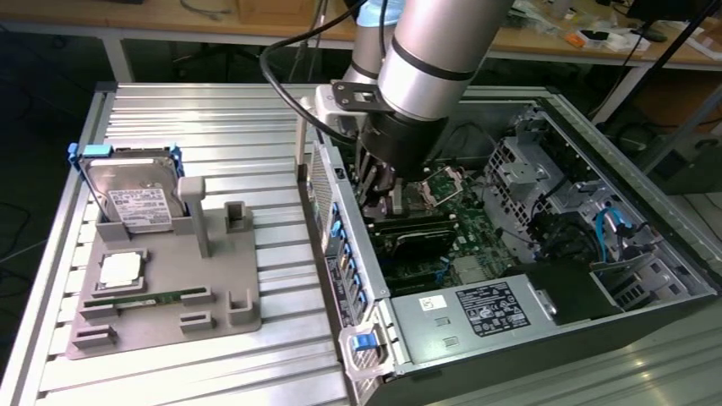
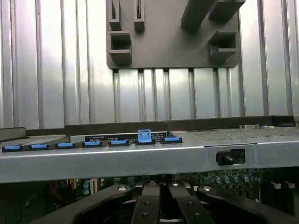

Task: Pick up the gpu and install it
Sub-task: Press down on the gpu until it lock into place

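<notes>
The ribbed metal table carries an open computer case lying on its side at the exterior view's right. The arm reaches down into the case. A grey holder tray sits on the table at the exterior view's left, bearing a hard drive with a white label, its print too small to read, a processor and a memory stick. The power supply bears a black label, likewise unreadable. The gpu stands on the motherboard inside the case, directly beneath the gripper. The gripper's fingers are drawn together; whether they clamp the card cannot be told.
</notes>
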Robot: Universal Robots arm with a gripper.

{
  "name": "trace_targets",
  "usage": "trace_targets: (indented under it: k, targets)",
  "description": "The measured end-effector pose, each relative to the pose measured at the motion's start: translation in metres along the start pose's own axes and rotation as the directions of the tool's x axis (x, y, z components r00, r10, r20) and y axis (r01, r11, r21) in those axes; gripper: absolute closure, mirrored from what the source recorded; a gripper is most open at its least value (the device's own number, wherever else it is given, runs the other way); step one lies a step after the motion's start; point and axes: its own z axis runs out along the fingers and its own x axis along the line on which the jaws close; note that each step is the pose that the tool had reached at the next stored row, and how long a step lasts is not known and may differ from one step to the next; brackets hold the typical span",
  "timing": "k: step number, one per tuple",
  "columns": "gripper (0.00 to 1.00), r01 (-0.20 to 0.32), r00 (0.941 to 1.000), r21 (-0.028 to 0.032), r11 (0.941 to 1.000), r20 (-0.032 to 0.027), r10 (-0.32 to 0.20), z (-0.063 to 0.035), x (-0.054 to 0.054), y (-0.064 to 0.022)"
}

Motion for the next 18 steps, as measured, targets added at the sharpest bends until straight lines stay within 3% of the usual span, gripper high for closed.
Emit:
trace_targets:
  k: [6, 7, 10, 15, 18]
  targets:
    - [0.89, 0.0, 1.0, -0.0011, 1.0, -0.0035, 0.0, 0.0075, 0.0, -0.0005]
    - [0.89, -0.001, 1.0, -0.0019, 1.0, -0.0036, 0.001, 0.0067, 0.0, -0.0006]
    - [0.89, -0.001, 1.0, 0.0, 1.0, 0.0036, 0.001, 0.0025, 0.0, -0.0008]
    - [0.89, -0.001, 1.0, -0.0008, 1.0, 0.0028, 0.001, -0.0108, 0.0, -0.0037]
    - [0.89, -0.001, 1.0, 0.0086, 1.0, 0.0028, 0.001, -0.0116, -0.001, -0.0096]
